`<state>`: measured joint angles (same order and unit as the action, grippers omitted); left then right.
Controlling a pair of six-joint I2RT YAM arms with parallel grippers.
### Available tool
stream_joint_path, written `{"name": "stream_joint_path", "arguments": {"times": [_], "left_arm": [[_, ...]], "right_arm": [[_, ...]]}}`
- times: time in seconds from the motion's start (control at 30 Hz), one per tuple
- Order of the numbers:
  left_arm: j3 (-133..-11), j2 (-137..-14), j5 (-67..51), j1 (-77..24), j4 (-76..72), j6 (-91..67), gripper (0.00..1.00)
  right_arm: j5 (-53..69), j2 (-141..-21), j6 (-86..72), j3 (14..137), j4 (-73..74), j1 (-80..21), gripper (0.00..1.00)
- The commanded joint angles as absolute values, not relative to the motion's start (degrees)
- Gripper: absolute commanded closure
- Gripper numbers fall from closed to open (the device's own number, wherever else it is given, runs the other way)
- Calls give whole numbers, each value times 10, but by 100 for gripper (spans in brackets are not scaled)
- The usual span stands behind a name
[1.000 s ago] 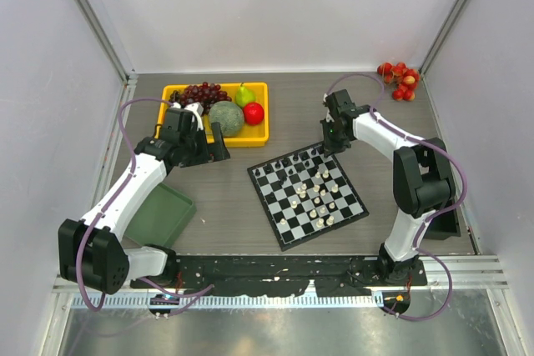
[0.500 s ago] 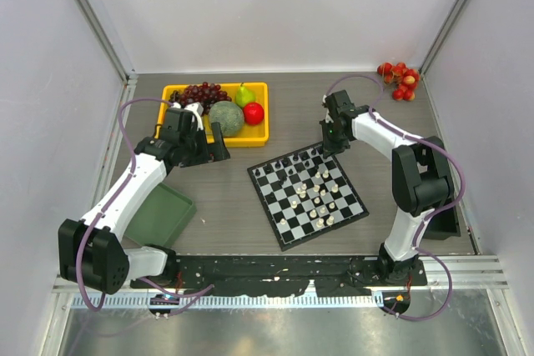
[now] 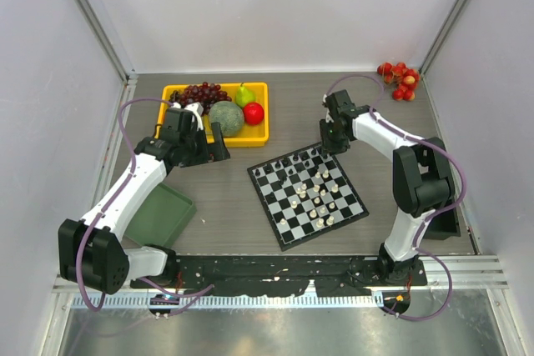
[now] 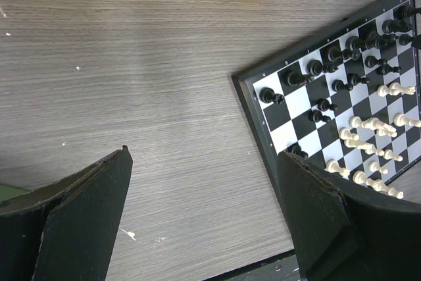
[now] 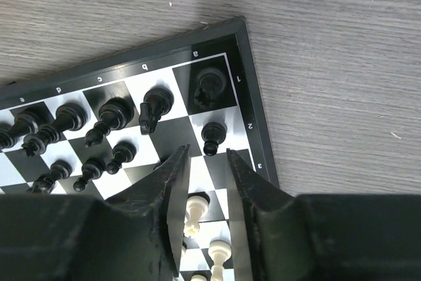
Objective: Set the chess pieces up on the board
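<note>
The right arm [image 3: 392, 143] rises from its base at the near edge, folds at a high elbow and reaches toward 10 o'clock, its wrist tipped down over the far corner of the board [image 3: 307, 192]. The right gripper [image 5: 209, 162] hangs just above that corner with its fingers [image 5: 170, 182] slightly parted, a narrow gap between them and nothing in it: released. In the right wrist view a black pawn [image 5: 212, 137] stands on a white square at 12 o'clock of the fingertips, just beyond them and apart from both; a taller black piece [image 5: 209, 87] fills the corner square past it, and more black pieces [image 5: 112, 120] run off toward 9 o'clock. A white piece [image 5: 193, 210] stands between the fingers lower down, on the board and not pinched. The left arm [image 3: 138, 185] stretches from its base toward 1 o'clock, and the left gripper [image 4: 204, 208] hovers over bare table [image 4: 164, 97] at the near edge of the yellow tray [image 3: 214, 132], its jaws spread wide and empty. From that wrist the board sits at 2 o'clock, well clear of the fingers. The board lies rotated on the table at centre right, black pieces along its far side, white pieces [image 3: 321, 206] scattered nearer the middle.
</note>
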<state>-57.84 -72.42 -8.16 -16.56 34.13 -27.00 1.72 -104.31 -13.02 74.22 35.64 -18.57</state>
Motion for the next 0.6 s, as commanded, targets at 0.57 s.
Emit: {"name": "stream_joint_path", "arguments": {"times": [0.57], "left_arm": [[-592, -722, -94, -168, 321, -275, 1]], "right_arm": [[65, -988, -135, 719, 359, -238, 62]]}}
